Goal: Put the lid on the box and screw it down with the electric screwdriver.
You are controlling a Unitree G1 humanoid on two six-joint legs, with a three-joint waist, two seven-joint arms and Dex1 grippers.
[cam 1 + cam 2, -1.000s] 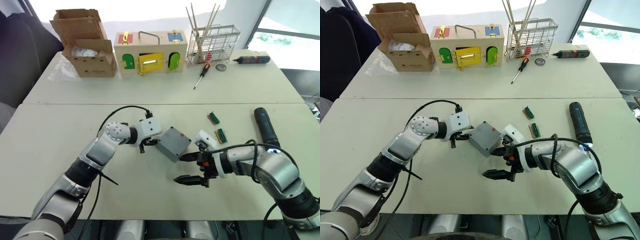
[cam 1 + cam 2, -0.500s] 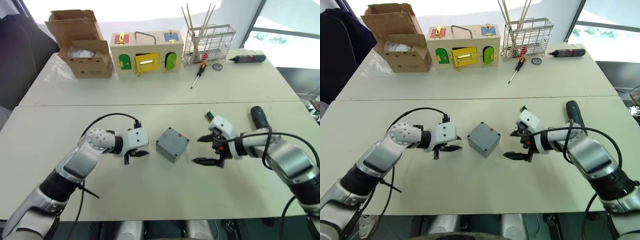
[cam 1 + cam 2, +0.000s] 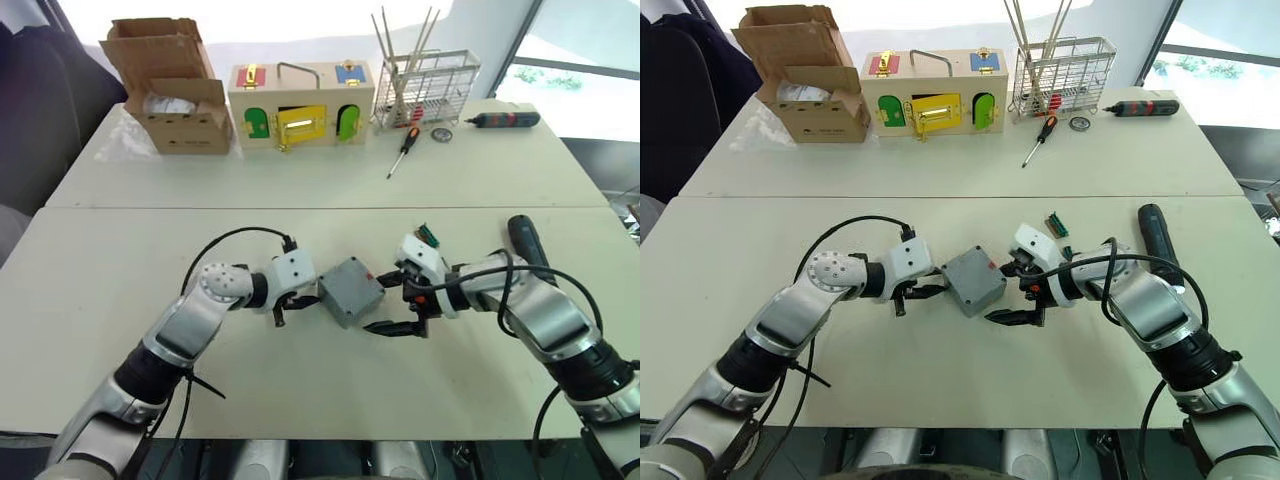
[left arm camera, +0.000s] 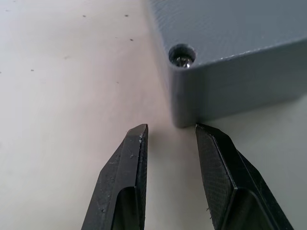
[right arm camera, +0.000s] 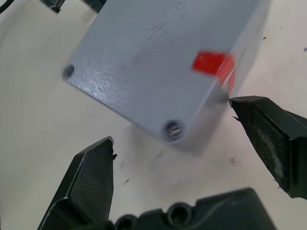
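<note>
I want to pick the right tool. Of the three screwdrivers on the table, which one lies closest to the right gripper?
The electric screwdriver, the thick black cylinder beside the right arm. The orange-and-black hand screwdriver and the black-and-red tool lie far back by the wire rack.

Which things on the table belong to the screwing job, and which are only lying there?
Job:
- box, lid on it
- electric screwdriver
- left gripper and right gripper beside the box, jaws open

Lying about:
- cardboard box
- wooden box
- wire basket
- hand screwdriver
- black-and-red tool
</note>
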